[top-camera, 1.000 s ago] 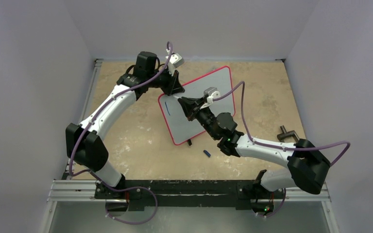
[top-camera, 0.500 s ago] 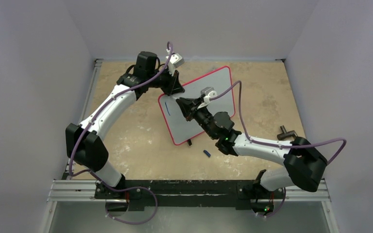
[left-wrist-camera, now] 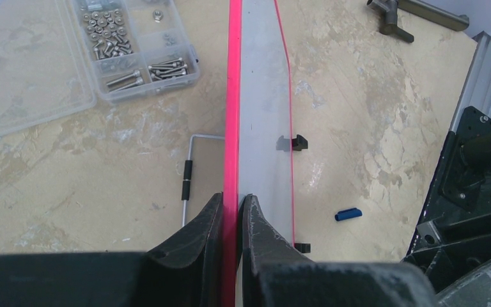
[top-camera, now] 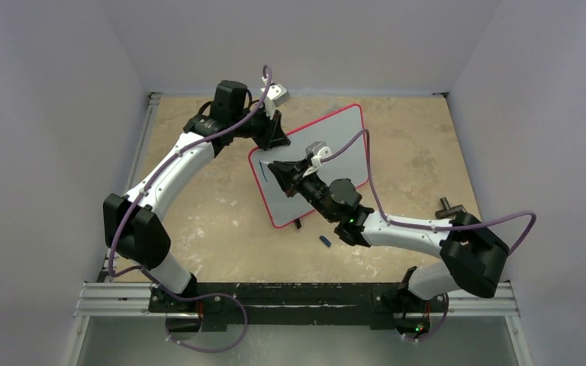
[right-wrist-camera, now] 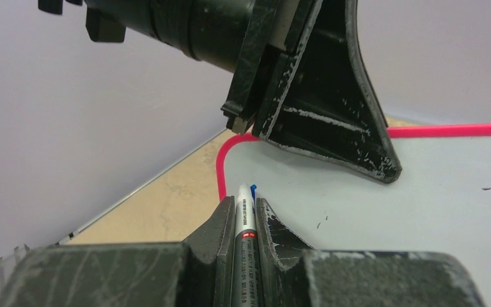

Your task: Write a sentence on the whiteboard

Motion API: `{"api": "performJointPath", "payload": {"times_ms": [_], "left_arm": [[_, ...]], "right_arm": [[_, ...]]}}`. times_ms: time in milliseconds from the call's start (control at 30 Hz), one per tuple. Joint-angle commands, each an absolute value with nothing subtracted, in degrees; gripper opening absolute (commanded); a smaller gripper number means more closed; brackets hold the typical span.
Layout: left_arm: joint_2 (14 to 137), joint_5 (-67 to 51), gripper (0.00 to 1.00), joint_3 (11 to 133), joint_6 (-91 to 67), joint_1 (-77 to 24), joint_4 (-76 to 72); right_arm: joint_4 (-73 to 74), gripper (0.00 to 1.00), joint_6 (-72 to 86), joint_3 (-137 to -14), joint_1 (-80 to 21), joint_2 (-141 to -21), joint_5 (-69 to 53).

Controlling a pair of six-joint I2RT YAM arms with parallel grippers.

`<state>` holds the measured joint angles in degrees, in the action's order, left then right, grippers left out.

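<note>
The whiteboard [top-camera: 343, 141], white with a thin red frame, stands tilted on its black clip feet mid-table. My left gripper [top-camera: 275, 137] is shut on its upper left edge; in the left wrist view the jaws [left-wrist-camera: 233, 204] pinch the red frame [left-wrist-camera: 234, 96]. My right gripper [top-camera: 275, 169] is shut on a silver marker [right-wrist-camera: 243, 224] whose blue tip sits at the board's surface [right-wrist-camera: 422, 204] near the top left corner. A short blue stroke [top-camera: 262, 171] shows on the board's left side. The left gripper's finger [right-wrist-camera: 332, 109] looms above in the right wrist view.
A blue marker cap [top-camera: 324, 241] lies on the table in front of the board, also in the left wrist view [left-wrist-camera: 348, 214]. A clear box of screws [left-wrist-camera: 137, 48] and a thin metal rod [left-wrist-camera: 187, 182] lie behind the board. A black T-handle tool [top-camera: 449, 209] lies at right.
My right gripper with the marker has moved slightly left and down. The left arm and board have stayed put.
</note>
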<state>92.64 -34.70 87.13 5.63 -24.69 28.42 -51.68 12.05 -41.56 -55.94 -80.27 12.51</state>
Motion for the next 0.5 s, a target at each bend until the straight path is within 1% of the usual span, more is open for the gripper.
{"api": "performJointPath", "payload": {"times_ms": [0, 233, 467], "left_arm": [[94.70, -25.80, 0.00, 86.82, 11.96, -25.03, 35.07], [94.66, -25.84, 0.00, 87.01, 11.92, -25.27, 35.22], [94.25, -25.58, 0.00, 87.01, 12.14, -25.29, 35.39]], "right_arm": [[-53.96, 0.00, 13.08, -44.29, -56.51, -81.54, 13.78], [-53.49, 0.00, 12.70, -44.27, -56.54, -81.70, 20.03], [-51.60, 0.00, 11.66, -45.59, -56.53, -82.30, 23.03]]}}
